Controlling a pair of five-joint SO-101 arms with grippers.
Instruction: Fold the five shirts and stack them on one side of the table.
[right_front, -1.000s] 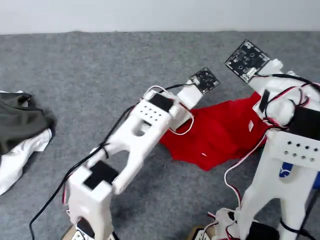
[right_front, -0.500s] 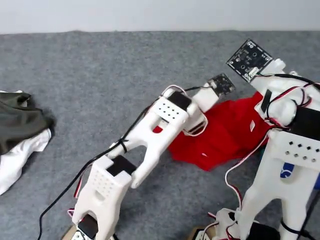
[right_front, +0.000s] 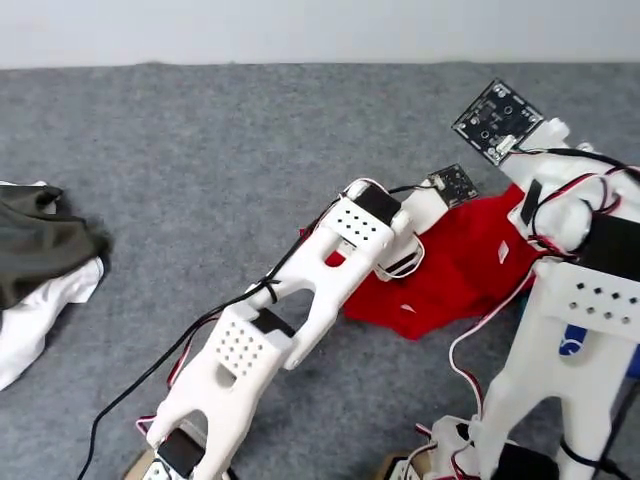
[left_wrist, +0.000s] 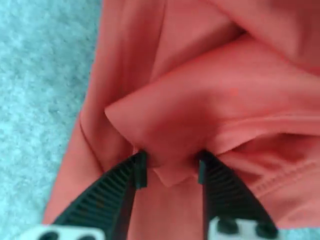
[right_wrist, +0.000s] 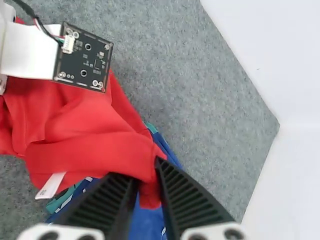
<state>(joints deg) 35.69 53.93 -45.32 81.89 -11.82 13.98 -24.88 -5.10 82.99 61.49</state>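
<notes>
— The left jaws, are they biting yet?
— No. They stand parted, low over the red shirt (left_wrist: 210, 90), with a raised fold of it between the two tips and brushing both.
— And the right jaws?
— Clenched on an edge of that same red shirt. A bit of red cloth is nipped between them.
— Where does the shirt lie?
— Crumpled on the right part of the bench (right_front: 200, 150), between the two arms. The left arm (right_front: 345, 240) stretches across it from the near edge, and the right arm (right_front: 580, 300) stands just beside it. A small white label (right_front: 502, 252) shows on the cloth.
— Anything underneath?
— A blue shirt (right_wrist: 147, 222) pokes out beneath the red one by the right jaws. Some teal-patterned cloth (right_wrist: 60, 205) lies next to it, though I can't tell what that belongs to.
— And the others?
— Well apart, over at the left edge of the bench. A dark green shirt (right_front: 40, 240) is heaped on a white shirt (right_front: 30, 320), both rumpled, neither folded.
</notes>
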